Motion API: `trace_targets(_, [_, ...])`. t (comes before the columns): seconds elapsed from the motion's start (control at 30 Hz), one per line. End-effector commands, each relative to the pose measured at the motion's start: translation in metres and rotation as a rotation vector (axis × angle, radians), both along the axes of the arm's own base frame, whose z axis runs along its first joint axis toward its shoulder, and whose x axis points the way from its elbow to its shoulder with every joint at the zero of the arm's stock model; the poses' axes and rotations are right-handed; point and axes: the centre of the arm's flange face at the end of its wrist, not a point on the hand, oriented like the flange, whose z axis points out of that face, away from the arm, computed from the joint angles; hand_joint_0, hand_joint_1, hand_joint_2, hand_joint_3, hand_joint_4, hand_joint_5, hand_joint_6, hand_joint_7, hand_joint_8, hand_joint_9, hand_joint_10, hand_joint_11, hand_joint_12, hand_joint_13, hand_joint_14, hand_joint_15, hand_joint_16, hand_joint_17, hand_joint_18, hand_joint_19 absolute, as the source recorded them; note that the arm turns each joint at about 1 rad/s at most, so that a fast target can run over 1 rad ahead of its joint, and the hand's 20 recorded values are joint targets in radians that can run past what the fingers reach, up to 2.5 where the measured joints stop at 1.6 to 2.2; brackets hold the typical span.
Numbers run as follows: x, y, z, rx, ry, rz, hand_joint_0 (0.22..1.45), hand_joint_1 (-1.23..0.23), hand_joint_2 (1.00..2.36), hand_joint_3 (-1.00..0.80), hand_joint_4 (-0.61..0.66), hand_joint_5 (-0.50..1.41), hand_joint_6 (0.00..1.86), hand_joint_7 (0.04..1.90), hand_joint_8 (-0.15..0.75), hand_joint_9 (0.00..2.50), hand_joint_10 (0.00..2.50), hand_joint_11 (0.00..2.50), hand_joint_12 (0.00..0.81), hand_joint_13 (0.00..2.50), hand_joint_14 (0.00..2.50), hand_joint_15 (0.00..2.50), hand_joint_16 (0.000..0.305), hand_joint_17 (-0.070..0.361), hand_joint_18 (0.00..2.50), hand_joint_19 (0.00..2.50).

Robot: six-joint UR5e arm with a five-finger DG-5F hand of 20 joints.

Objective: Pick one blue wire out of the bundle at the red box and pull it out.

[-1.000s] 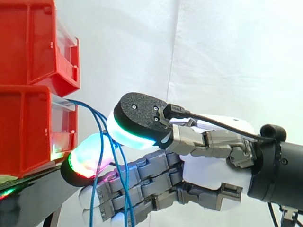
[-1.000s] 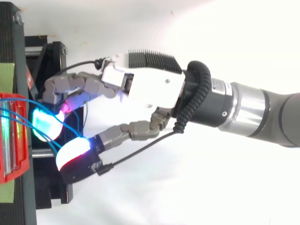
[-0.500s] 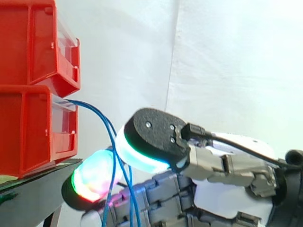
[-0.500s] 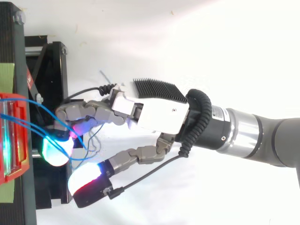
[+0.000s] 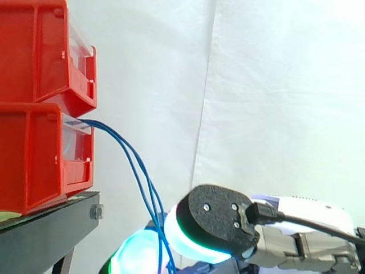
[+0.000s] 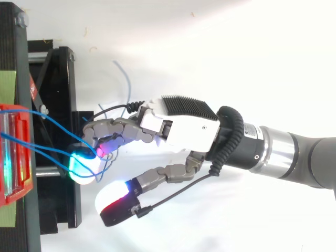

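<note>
the thin blue wires slope from the lower red plastic box out and down into the white robot hand, whose curled fingers pinch them, seemingly more than one strand, so pulling means drawing straight away from the box.

One bin sits on another at the stand's right edge. Wires run from the lower bin's front down into the hand, right of the stand.
</note>
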Motion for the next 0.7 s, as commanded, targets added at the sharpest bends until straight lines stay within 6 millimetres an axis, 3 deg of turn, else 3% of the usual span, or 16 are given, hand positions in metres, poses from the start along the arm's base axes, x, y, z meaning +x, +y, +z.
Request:
trace_targets(0.0, [-0.0045, -0.0028, -0.0062, 0.007, 0.001, 0.000, 0.51, -0.63, 1.00, -0.46, 0.26, -0.10, 0.50, 1.21, 0.329, 0.88, 0.01, 0.33, 0.458, 0.83, 0.01, 0.30, 0.065, 0.146, 0.75, 0.41])
trace_targets(0.27, [-0.0064, -0.0053, -0.0087, 0.005, 0.007, -0.001, 0.55, -0.66, 1.01, -0.42, 0.17, -0.11, 0.56, 1.17, 0.328, 0.91, 0.01, 0.38, 0.446, 0.86, 0.01, 0.32, 0.062, 0.140, 0.77, 0.40])
trace_targets(0.3, [-0.0070, -0.0066, -0.0095, 0.006, 0.006, -0.002, 0.57, -0.67, 1.01, -0.40, 0.16, -0.13, 0.65, 1.04, 0.324, 0.92, 0.01, 0.39, 0.446, 0.87, 0.01, 0.32, 0.061, 0.138, 0.78, 0.41])
trace_targets(0.67, [-0.0070, -0.0077, -0.0095, 0.005, 0.006, -0.002, 0.58, -0.70, 1.02, -0.23, 0.11, -0.20, 0.86, 0.88, 0.326, 0.91, 0.01, 0.47, 0.438, 0.89, 0.01, 0.34, 0.060, 0.135, 0.82, 0.43])
